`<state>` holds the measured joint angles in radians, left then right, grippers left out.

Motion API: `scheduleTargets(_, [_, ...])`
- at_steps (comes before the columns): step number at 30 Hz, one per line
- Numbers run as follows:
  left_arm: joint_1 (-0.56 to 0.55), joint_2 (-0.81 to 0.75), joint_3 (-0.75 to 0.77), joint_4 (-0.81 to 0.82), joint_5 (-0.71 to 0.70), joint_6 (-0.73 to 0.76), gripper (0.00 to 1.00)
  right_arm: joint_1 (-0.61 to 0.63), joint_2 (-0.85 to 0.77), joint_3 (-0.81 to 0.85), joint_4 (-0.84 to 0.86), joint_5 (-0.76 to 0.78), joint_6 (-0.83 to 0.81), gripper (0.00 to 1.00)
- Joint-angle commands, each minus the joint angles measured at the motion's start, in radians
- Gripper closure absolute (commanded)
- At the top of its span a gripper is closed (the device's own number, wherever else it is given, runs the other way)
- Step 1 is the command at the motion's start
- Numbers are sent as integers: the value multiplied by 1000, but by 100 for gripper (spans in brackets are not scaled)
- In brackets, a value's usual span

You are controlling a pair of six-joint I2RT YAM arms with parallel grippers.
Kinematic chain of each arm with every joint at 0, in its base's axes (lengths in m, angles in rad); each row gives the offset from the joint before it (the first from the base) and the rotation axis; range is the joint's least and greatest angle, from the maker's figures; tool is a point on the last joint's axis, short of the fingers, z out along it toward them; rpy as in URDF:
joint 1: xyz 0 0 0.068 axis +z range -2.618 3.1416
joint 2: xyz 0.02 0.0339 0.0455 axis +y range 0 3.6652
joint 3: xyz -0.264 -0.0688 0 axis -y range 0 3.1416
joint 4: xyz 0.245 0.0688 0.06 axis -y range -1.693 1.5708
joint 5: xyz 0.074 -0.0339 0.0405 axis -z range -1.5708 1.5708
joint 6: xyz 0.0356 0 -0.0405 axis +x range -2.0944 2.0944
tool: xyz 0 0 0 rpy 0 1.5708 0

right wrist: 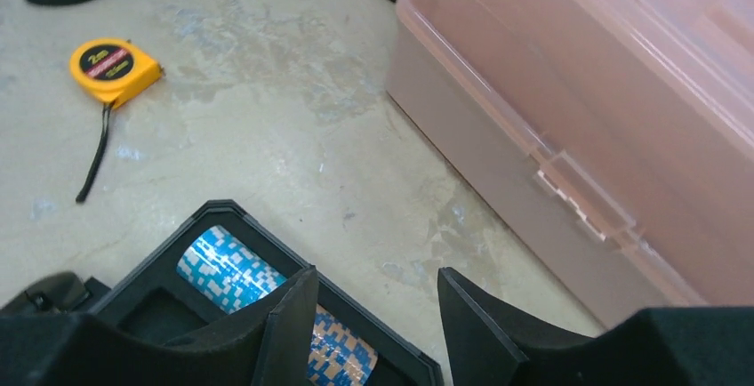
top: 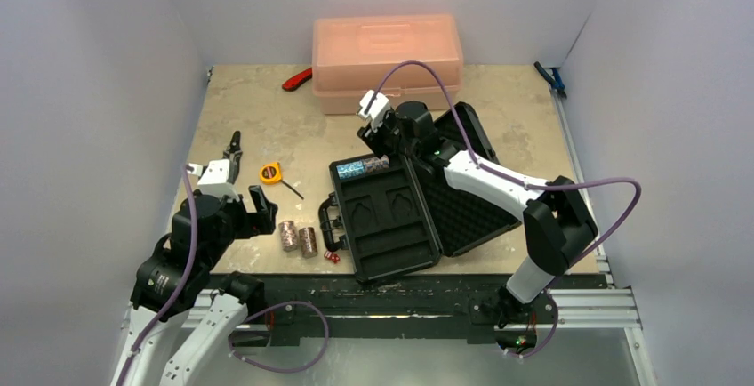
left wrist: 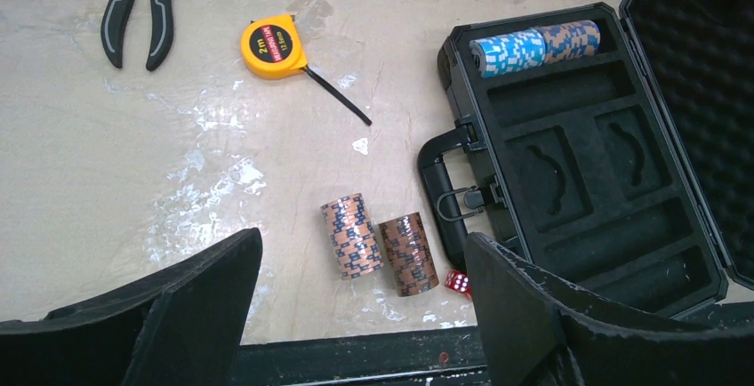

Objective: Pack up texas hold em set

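Note:
The black foam-lined briefcase (top: 391, 226) lies open mid-table, its lid to the right. In its far slot lie a blue chip stack (left wrist: 507, 52) and a tan-and-blue stack (left wrist: 567, 41). Two reddish-brown stacks (left wrist: 353, 236) (left wrist: 409, 253) lie on the table left of the handle. A red die (left wrist: 457, 282) sits beside them. My left gripper (left wrist: 364, 237) hovers open above these stacks, holding nothing. My right gripper (right wrist: 376, 272) is open and empty over the case's far edge. One of its fingers (right wrist: 284, 315) is above the tan-and-blue stack (right wrist: 342, 355).
A translucent pink box (top: 388, 61) stands at the back, close to the right gripper. A yellow tape measure (top: 270, 172) and black pliers (top: 234, 148) lie on the left. A red-handled tool (top: 298, 79) lies left of the pink box. Blue-handled pliers (top: 551, 77) lie at the far right.

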<state>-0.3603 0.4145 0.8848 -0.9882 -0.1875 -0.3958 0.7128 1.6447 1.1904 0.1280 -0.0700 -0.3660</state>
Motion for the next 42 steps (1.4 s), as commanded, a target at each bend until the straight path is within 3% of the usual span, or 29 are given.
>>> scheduleTargets(1, [6, -8, -9, 35, -11, 25, 16, -7, 4, 32, -1, 179, 331, 45])
scheduleTargets(5, [6, -7, -9, 35, -10, 26, 16, -20, 37, 62, -103, 297, 491, 48])
scheduleTargets(11, [6, -7, -9, 34, -14, 24, 16, -92, 69, 41, -156, 246, 612, 75])
scheduleTargets(24, [6, -5, -7, 28, -30, 18, 16, -119, 171, 63, -210, 150, 625, 100])
scheduleTargets(42, [6, 3, -7, 28, -29, 18, 16, -103, 201, 34, -154, -121, 561, 100])
